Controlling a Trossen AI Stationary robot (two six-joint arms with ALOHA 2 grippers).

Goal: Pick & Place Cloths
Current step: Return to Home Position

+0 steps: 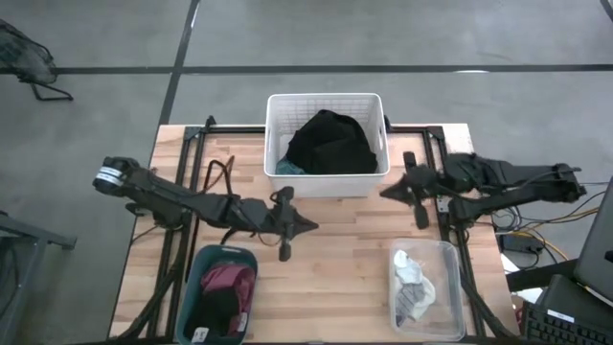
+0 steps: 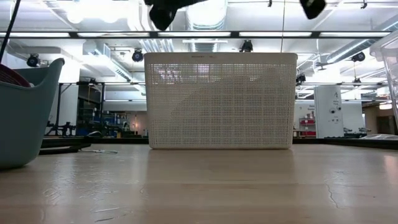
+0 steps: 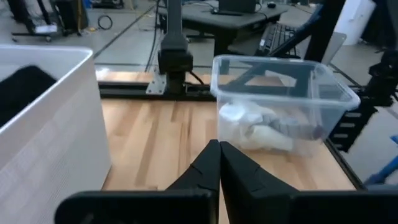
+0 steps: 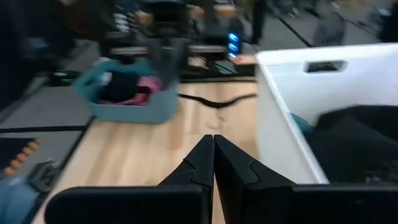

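The large black cloth (image 1: 330, 142) lies in the white slatted basket (image 1: 278, 115), with a bit of teal cloth (image 1: 285, 168) at its near-left corner. Maroon-pink and black pieces (image 1: 225, 287) sit in the teal tub (image 1: 196, 278). White and grey sock-like pieces (image 1: 414, 283) lie in a clear plastic bin (image 1: 450, 287). My left gripper (image 1: 308, 226) hovers shut over bare table near the basket's near side. My right gripper (image 1: 385, 193) hovers shut just right of the basket's near-right corner. Both hold nothing.
The basket (image 2: 221, 102) stands at the table's far middle; the tub (image 2: 25, 112) is at near left, the clear bin (image 3: 280, 106) at near right. A black cable (image 1: 222, 172) lies left of the basket. Bare wood (image 1: 335, 278) lies between tub and bin.
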